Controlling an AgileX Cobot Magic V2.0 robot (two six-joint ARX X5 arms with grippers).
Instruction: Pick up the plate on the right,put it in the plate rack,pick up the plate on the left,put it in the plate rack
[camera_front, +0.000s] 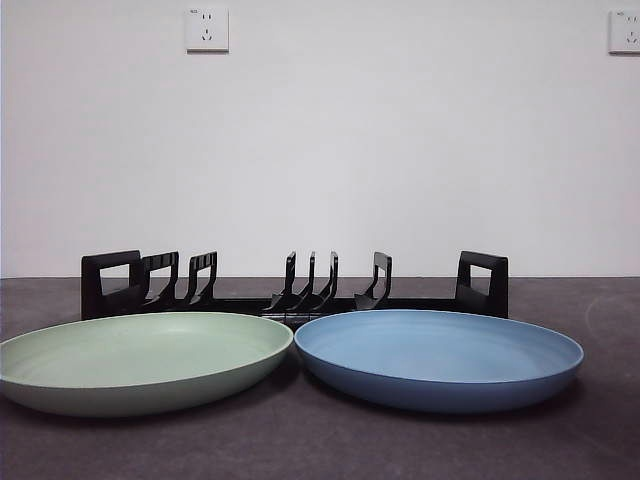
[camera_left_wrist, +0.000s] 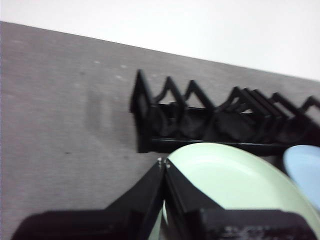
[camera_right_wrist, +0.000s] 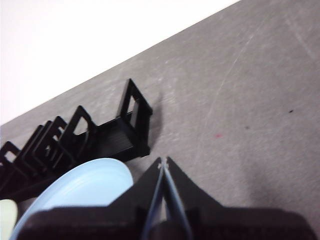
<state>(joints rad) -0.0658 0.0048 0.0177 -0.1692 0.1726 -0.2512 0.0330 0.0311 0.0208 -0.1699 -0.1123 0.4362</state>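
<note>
Two round plastic plates, blue (camera_front: 438, 358) on the right and green (camera_front: 140, 360) on the left, are seen flat on the dark table (camera_front: 320, 450) before the long black plate rack (camera_front: 295, 290). Nothing is held; both the left gripper (camera_left_wrist: 163, 162) and right gripper (camera_right_wrist: 163, 162) are closed tight. The blue plate is to be picked first, so the right gripper must be opened.

A: What lies nearest on the bench (camera_front: 320, 450)?

B: Two shallow plates, side by side, rims nearly touching: a green plate (camera_front: 140, 360) at left, a blue plate (camera_front: 438, 358) at right.

A: And behind them?

B: The black plate rack (camera_front: 295, 285), its divider prongs upright and a loop handle at each end, before a white wall bearing two sockets (camera_front: 206, 29).
</note>
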